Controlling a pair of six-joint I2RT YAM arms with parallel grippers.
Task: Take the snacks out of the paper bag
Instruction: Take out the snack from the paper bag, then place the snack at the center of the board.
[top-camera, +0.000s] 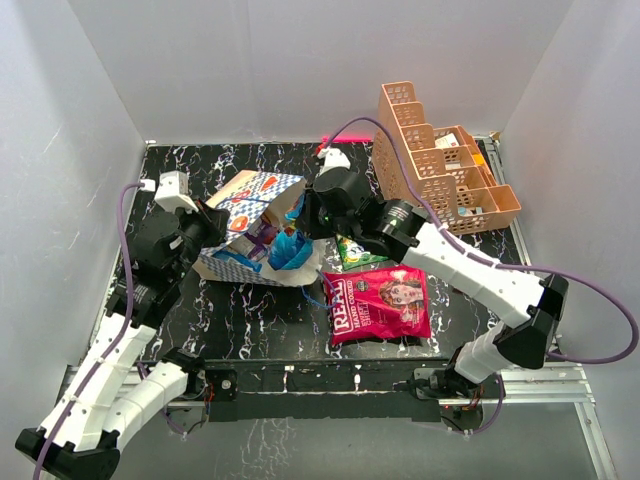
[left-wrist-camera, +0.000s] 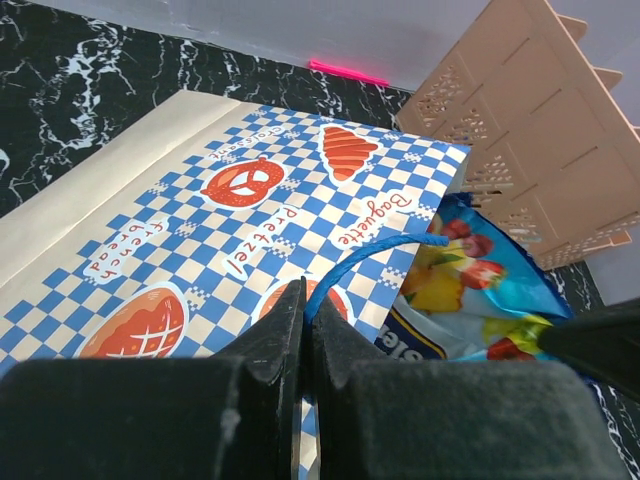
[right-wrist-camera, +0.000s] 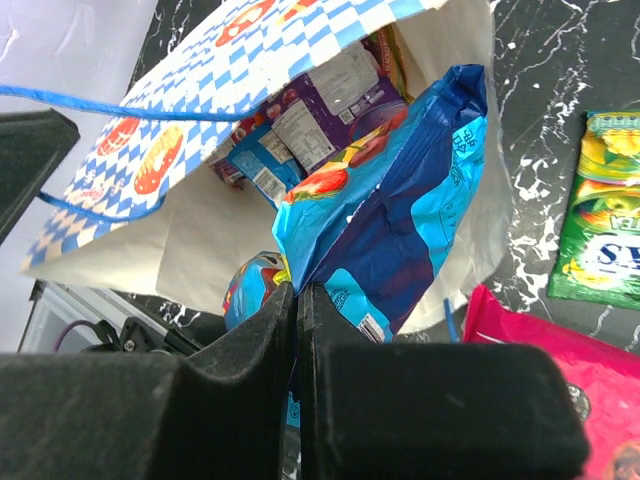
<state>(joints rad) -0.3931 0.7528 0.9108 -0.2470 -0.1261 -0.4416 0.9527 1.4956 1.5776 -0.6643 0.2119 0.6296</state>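
The checkered paper bag (top-camera: 250, 200) lies on its side, mouth facing right. My left gripper (top-camera: 216, 226) is shut on its blue cord handle (left-wrist-camera: 362, 256), fingertips meeting over the bag's top face (left-wrist-camera: 200, 200). My right gripper (top-camera: 303, 222) is at the bag's mouth, shut on the edge of a blue snack packet (right-wrist-camera: 400, 210) that sticks out of it (top-camera: 293, 250). A purple packet (right-wrist-camera: 325, 110) and other blue ones (right-wrist-camera: 250, 285) lie inside. The large red "REAL" bag (top-camera: 378, 303) and a yellow-green packet (top-camera: 355, 252) lie on the table outside, to the right.
The orange lattice rack (top-camera: 440, 160) with small boxes stands at the back right, close behind the right arm. A thin pink stick (top-camera: 332, 153) lies at the back edge. White walls enclose the black marbled table (top-camera: 180, 330).
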